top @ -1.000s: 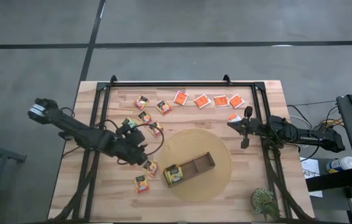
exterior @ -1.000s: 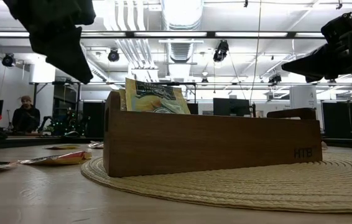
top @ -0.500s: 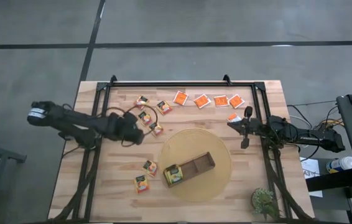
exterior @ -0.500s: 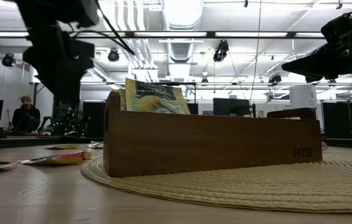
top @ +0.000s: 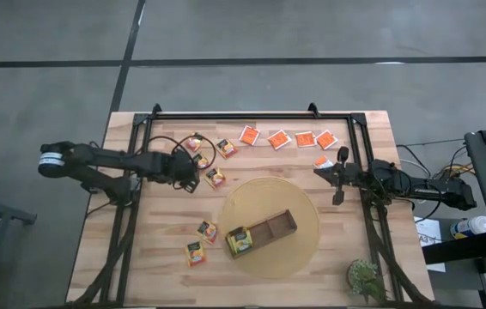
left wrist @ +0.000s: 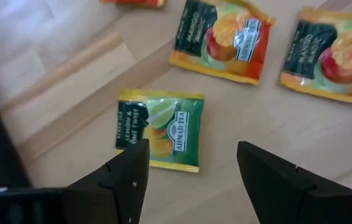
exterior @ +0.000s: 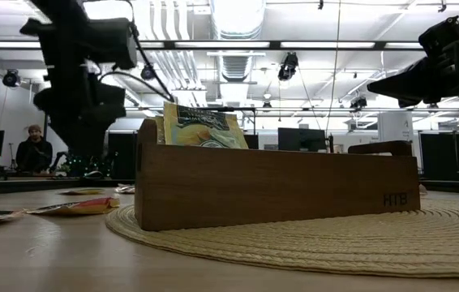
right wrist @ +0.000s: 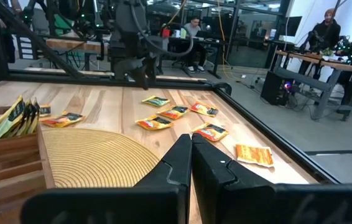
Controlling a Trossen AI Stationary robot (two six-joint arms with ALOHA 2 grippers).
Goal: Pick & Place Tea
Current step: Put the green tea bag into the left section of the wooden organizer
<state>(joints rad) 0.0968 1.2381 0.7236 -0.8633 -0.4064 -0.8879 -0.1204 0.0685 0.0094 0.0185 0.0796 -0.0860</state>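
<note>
overhead, left gripper (top: 188, 171) hangs, jaws wide and empty, above a green-and-yellow sachet (left wrist: 159, 129) lying flat on the table (top: 140, 257)'s left part; right gripper (top: 339, 176) waits pinched shut at the right edge.

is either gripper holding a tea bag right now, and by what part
Neither. The left gripper is open above a green sachet, not touching it. The right gripper is shut with nothing between its fingers.

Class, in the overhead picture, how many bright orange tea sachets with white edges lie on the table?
5 bright orange sachets: four in a row along the far edge, the fifth alone off the row's right end. None seems hidden.
</note>
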